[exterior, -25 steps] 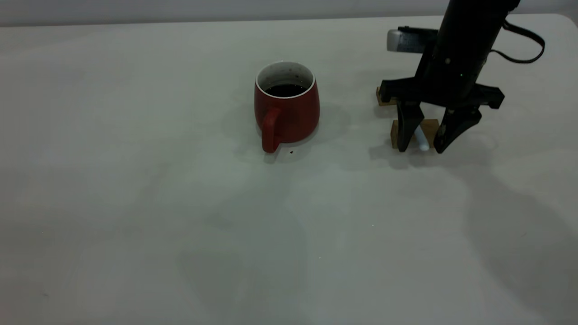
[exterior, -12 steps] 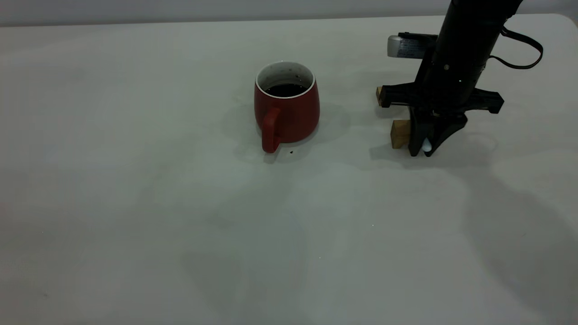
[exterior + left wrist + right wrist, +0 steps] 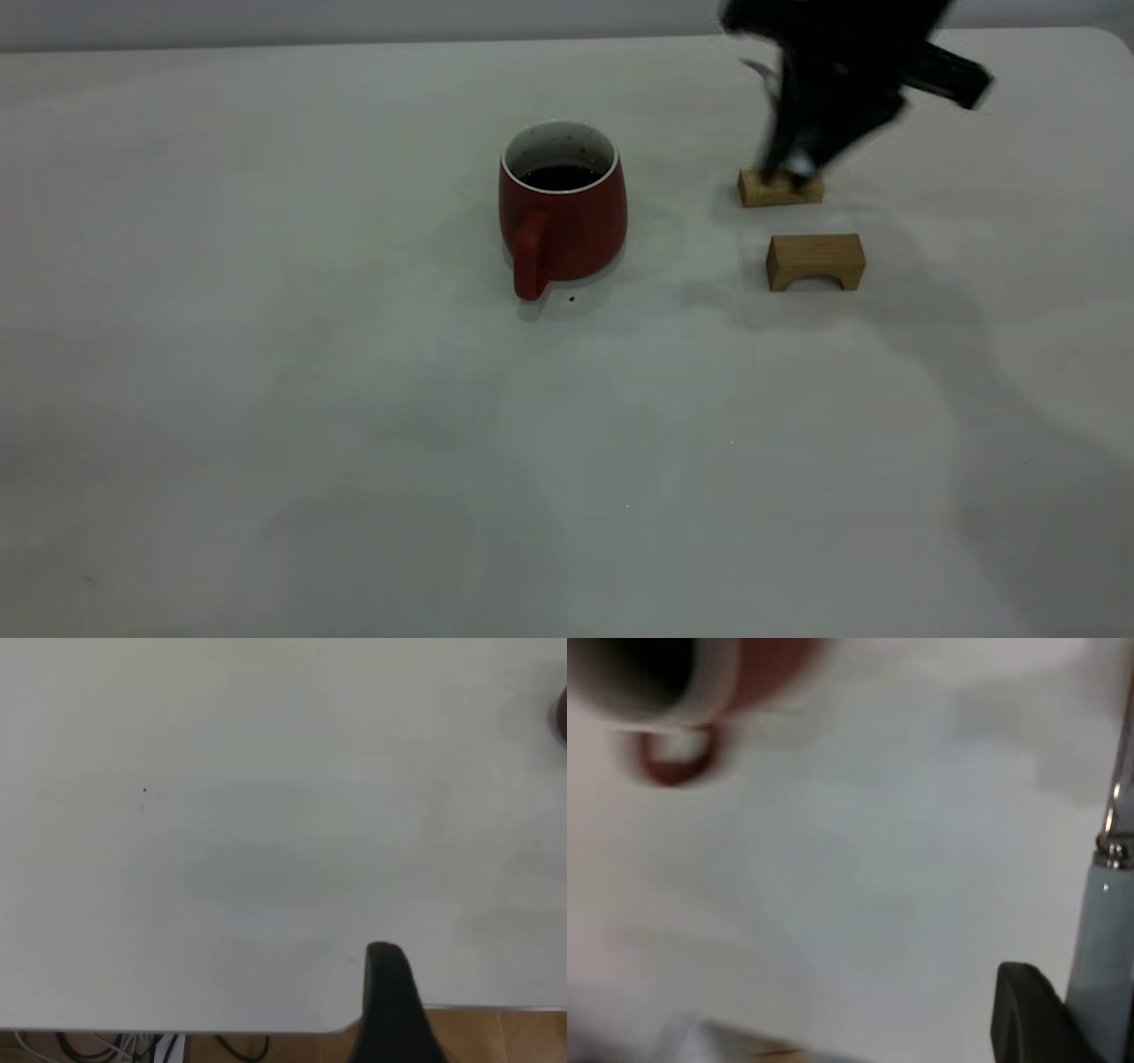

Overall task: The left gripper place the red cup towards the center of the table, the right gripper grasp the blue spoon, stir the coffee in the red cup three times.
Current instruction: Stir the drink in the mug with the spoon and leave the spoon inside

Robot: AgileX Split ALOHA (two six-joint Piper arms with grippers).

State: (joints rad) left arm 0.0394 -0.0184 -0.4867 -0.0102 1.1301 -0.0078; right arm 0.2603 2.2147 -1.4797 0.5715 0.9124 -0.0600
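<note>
**Spoon off the table in the right gripper; cup at centre**

The left gripper (image 3: 390, 1010) is out of the exterior view. Its wrist view shows one dark finger above the near edge of the table (image 3: 266, 815), over bare surface; how far apart its fingers stand I cannot tell.

The red cup (image 3: 563, 208) stands upright near the centre of the table, handle turned toward the camera. The coffee (image 3: 560, 176) sits dark and low inside, beneath the speckled white inner wall. A small dark speck (image 3: 571, 299) lies on the surface just beside the handle (what it is cannot be made out).

To the right of the cup, well apart from it, are two wooden blocks. The nearer, arched block (image 3: 816, 260) stands free. The farther block (image 3: 780, 188) is partly covered by the gripper tips.

The right gripper (image 3: 797, 164) is above the farther block, motion-blurred, fingers drawn close together with a pale tip showing between them. Its wrist view confirms the hold: the blue spoon (image 3: 1099, 930) runs alongside a dark finger (image 3: 1032, 1014), pale handle and metal neck both visible, clear of the table, with the cup off in a far corner of that view.
</note>
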